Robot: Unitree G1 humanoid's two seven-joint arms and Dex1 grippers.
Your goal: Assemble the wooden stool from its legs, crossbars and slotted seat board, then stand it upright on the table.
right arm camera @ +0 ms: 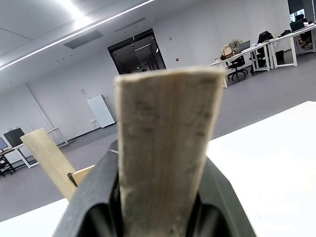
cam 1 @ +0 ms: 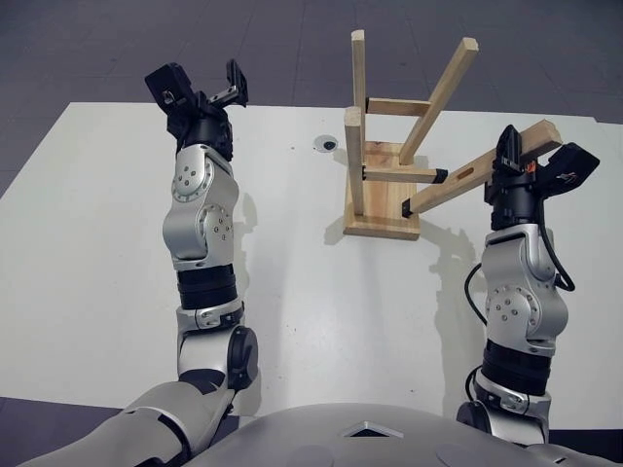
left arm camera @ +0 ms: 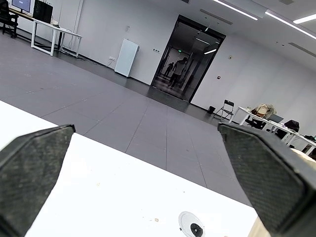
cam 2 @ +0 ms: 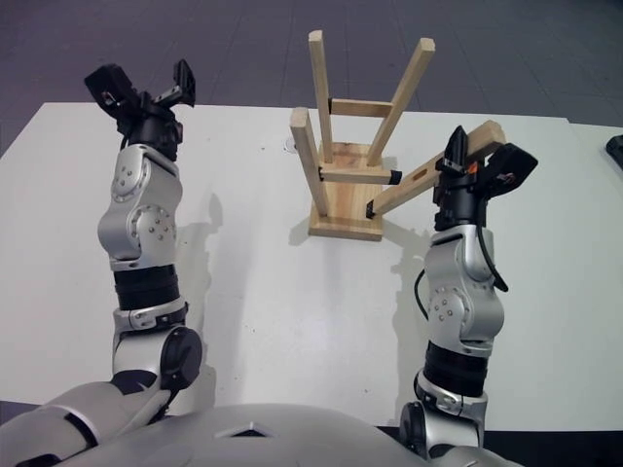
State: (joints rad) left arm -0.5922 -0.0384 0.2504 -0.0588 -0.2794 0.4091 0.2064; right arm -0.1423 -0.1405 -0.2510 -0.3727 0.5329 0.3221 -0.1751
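Four legs (cam 1: pixel 357 78) point up from the stool (cam 1: pixel 354 165), which sits upside down with its seat board (cam 1: pixel 384 212) flat on the worktop (cam 1: pixel 117 253). It is close to the far edge and a little right of the middle. Two legs on the left side stand nearly straight. The far right one slants outward. Two crossbars (cam 1: pixel 397 106) run between the legs, one higher at the back and one lower at the front with dark ends.

The fourth leg (cam 1: pixel 467 173) leans hard toward the right edge of the worktop, much flatter than the others. Its lower end meets the near right corner of the seat board. The right tool (cam 1: pixel 531 148) is clenched on this leg near its upper end. In the right wrist view the pale wood (right arm camera: pixel 165 148) sits snug between the two dark fingers (right arm camera: pixel 96 197), which press on both of its sides. Another leg (right arm camera: pixel 47 158) and the end of a crossbar show behind it.

The left tool (cam 1: pixel 200 86) hangs raised over the far left part of the worktop, well apart from the stool. It is released, its pads (left arm camera: pixel 34 168) spread wide with only floor and worktop seen between them.

A small round port (cam 1: pixel 328 144) is set into the worktop near the far edge, just beside the stool on its left.
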